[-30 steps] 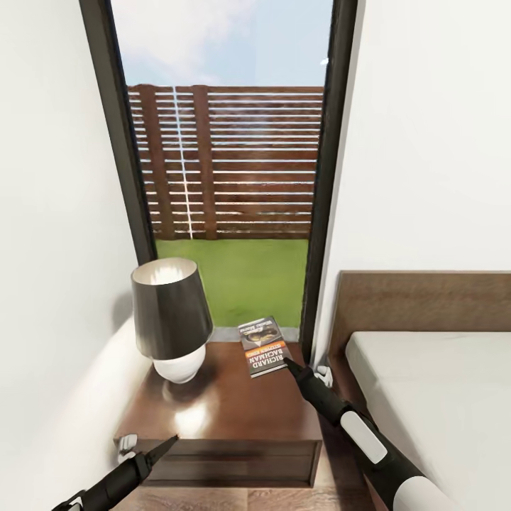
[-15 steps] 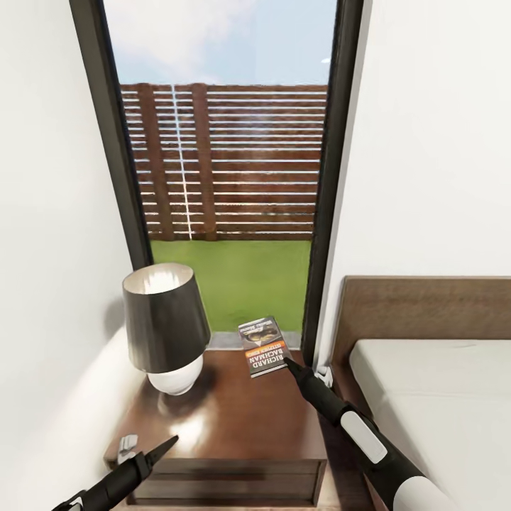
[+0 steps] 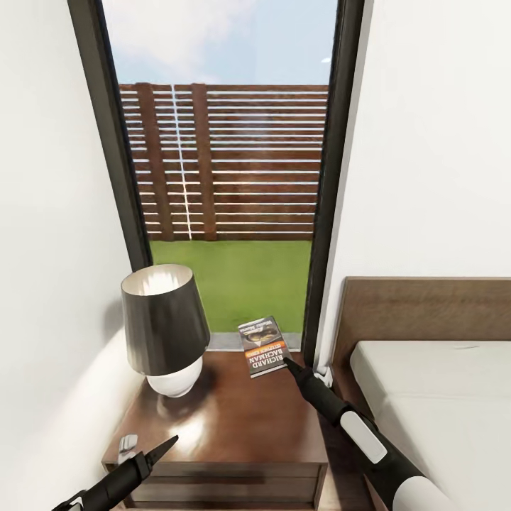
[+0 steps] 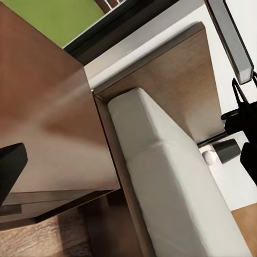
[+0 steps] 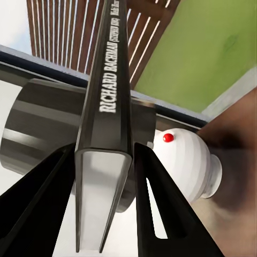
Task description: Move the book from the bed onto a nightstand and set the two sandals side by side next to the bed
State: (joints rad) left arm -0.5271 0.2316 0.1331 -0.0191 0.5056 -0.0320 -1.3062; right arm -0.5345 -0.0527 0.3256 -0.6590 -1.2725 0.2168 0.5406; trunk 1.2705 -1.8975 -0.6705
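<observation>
The book point(image 3: 264, 346), dark with an orange band and "RICHARD BACHMAN" lettering, hangs tilted over the back right of the nightstand point(image 3: 234, 426). My right gripper point(image 3: 287, 363) is shut on its lower corner. In the right wrist view the book's spine point(image 5: 104, 123) stands between both fingers point(image 5: 160, 209). My left gripper point(image 3: 170, 443) hovers low at the nightstand's front left corner, holding nothing, and its fingers point(image 4: 10, 166) sit far apart in the left wrist view. The bed point(image 3: 440, 397) with its off-white mattress lies to the right. The sandals are out of view.
A dark-shaded lamp point(image 3: 163, 326) with a white base stands on the nightstand's left half. A small white part of my left gripper shows at its front left corner. A tall black-framed window point(image 3: 333, 213) is behind, a white wall on the left, and the headboard point(image 3: 426, 309) on the right.
The whole picture has shifted slightly, so the lamp and nightstand sit a little further left. The book stays in the right gripper, and the left gripper holds its place.
</observation>
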